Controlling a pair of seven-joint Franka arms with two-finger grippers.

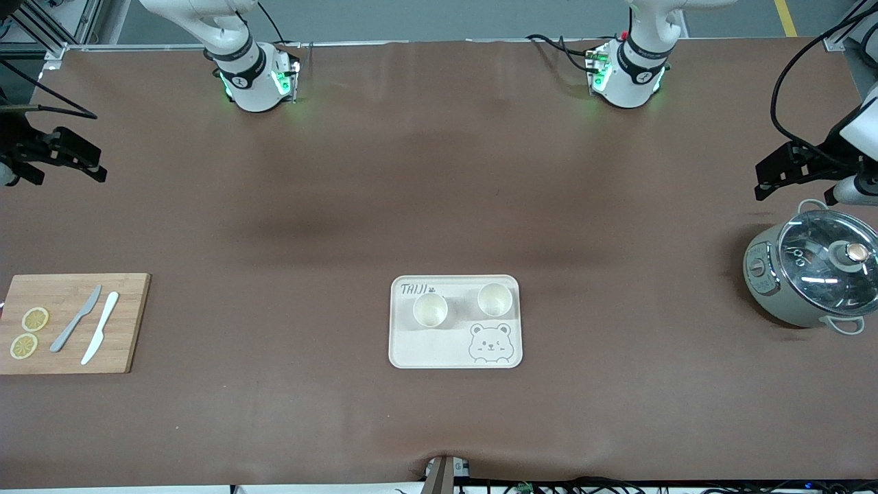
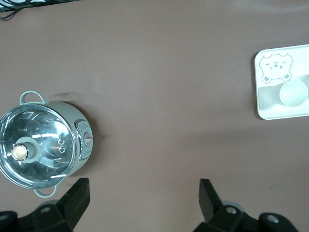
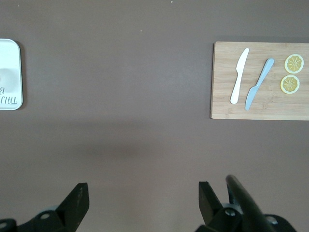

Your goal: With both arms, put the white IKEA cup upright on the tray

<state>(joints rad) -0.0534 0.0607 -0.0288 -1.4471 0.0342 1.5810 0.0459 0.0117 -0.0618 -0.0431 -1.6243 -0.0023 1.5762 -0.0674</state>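
The cream tray [image 1: 439, 346] with the bear drawing lies mid-table, nearer the front camera. Two white cups stand upright on it, mouths up: one [image 1: 430, 310] toward the right arm's end, one [image 1: 494, 299] toward the left arm's end. My left gripper [image 1: 782, 171] hangs open and empty over bare table beside the pot; its wrist view [image 2: 144, 193] shows the tray [image 2: 270, 104] and one cup [image 2: 294, 93]. My right gripper [image 1: 65, 156] hangs open and empty over bare table at the right arm's end; its wrist view [image 3: 144, 195] shows a tray corner [image 3: 9, 72].
A wooden cutting board [image 1: 130, 322] with two knives and two lemon slices lies at the right arm's end, also in the right wrist view [image 3: 222, 96]. A grey-green pot with a glass lid [image 1: 813, 278] stands at the left arm's end, also in the left wrist view [image 2: 43, 145].
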